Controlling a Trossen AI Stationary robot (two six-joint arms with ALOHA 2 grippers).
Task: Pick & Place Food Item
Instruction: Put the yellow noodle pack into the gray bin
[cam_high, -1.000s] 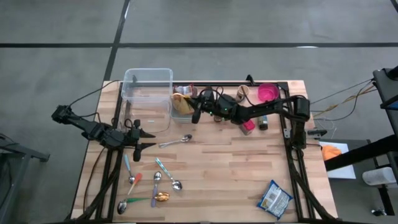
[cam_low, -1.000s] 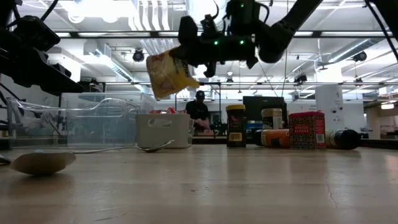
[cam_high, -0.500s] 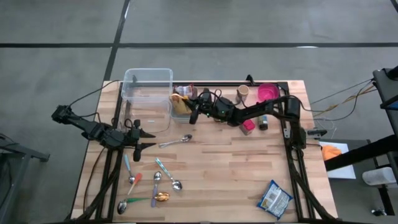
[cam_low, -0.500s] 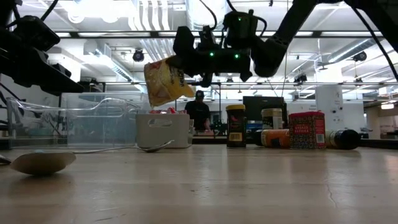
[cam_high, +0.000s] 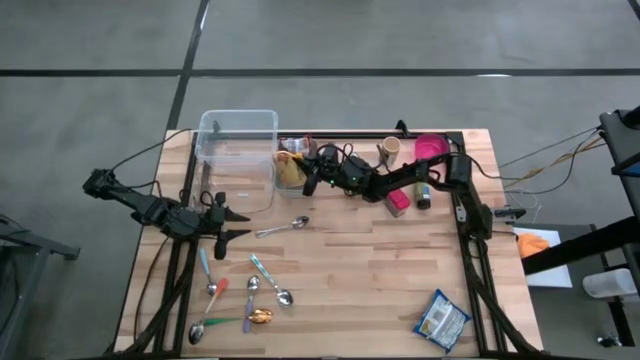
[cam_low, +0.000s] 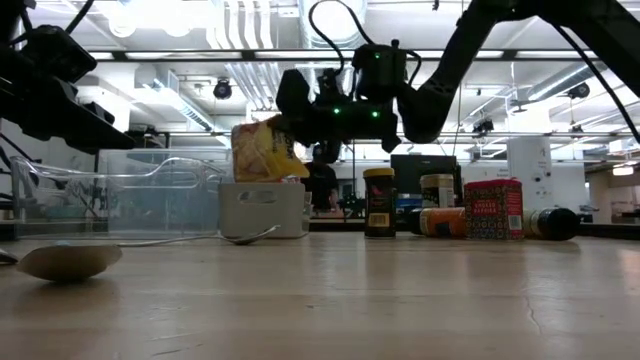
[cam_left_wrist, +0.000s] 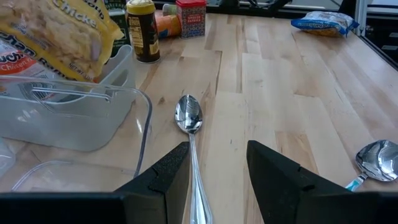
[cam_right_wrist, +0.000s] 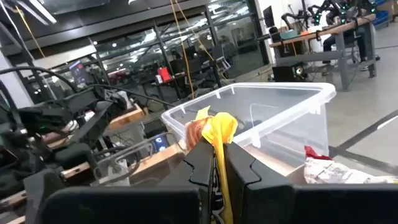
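Note:
A yellow food packet (cam_low: 262, 150) hangs over a small white bin (cam_low: 262, 209) at the table's far side, its lower end at the bin's rim. My right gripper (cam_low: 296, 108) reaches in from the right and is shut on the packet (cam_high: 290, 170). The left wrist view shows the packet (cam_left_wrist: 65, 31) above the bin's wall (cam_left_wrist: 68, 118). My left gripper (cam_high: 224, 216) waits at the table's left, open, with a spoon (cam_left_wrist: 188, 115) on the table ahead of its fingers. My right gripper pinches the packet's upper edge (cam_right_wrist: 219, 134) between its two fingers; a crumpled yellow bit sticks out past the fingertips. The fingers come nearly level from the table's right side. The packet hangs tilted below them, over the white bin.
A large clear container (cam_high: 237, 150) stands left of the bin. A dark bottle (cam_low: 378, 202), a red box (cam_low: 493, 208) and a pink bowl (cam_high: 431, 150) line the far edge. Several spoons (cam_high: 255, 295) lie near the front left, a blue packet (cam_high: 441, 320) at the front right.
My right gripper has gone down and a little toward the table's left, still shut on the packet. The packet has sunk from well above the white bin until its lower end is at the bin's rim.

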